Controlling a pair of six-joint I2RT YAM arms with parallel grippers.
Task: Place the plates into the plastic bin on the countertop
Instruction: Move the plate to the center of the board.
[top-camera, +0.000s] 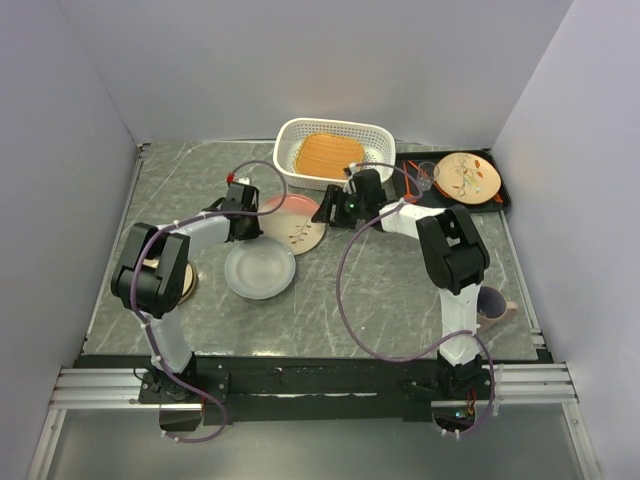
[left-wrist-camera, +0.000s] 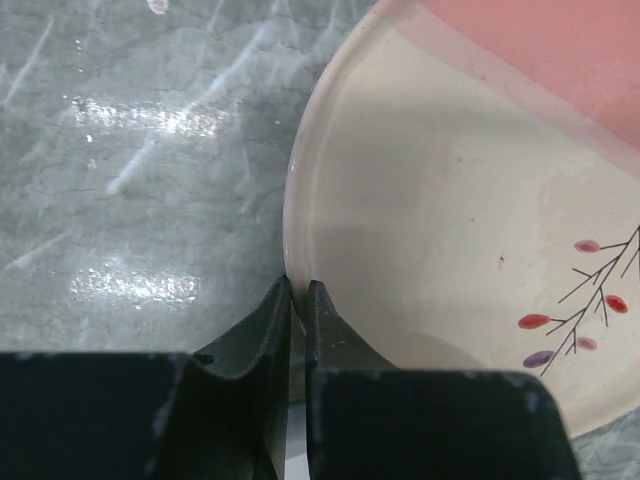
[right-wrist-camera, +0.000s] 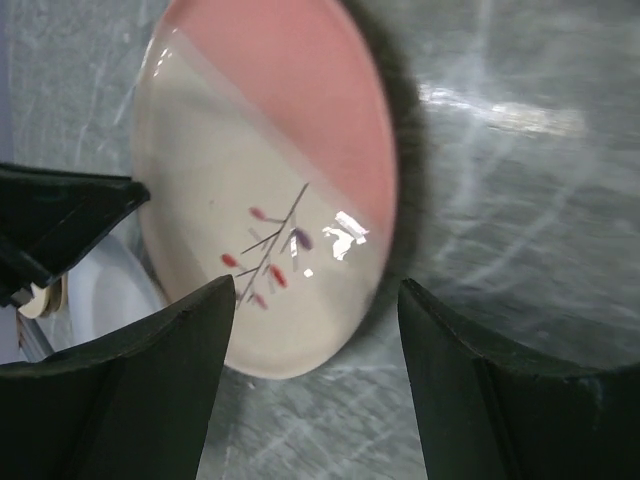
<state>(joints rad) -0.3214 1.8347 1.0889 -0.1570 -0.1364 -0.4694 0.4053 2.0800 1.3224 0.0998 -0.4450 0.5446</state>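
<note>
Left tool (left-wrist-camera: 297, 296) is pinched almost shut on the rim of the sprig plate (left-wrist-camera: 450, 230), with the rim between its fingers. Right tool (right-wrist-camera: 312, 300) is wide, holds nothing and hangs over the same plate from the other side; can't tell if it touches.

Sprig plate is half cream, half pink, with a thin branch and red and purple buds, and throws a dark shadow on the bench (right-wrist-camera: 520, 200). A pale plate (top-camera: 260, 270) lies just nearside of the left tool. A mug (top-camera: 492, 305) sits well nearside of the right tool.

Beyond both tools is the white lattice bin (top-camera: 290, 135) with an orange pad (top-camera: 328, 153) inside. Far right of the right tool, a black tray (top-camera: 505, 197) carries a leaf-marked plate (top-camera: 468, 175).

Bench is dark grey-green marble look with white veins. Plain pale walls (top-camera: 300, 60) surround it.
</note>
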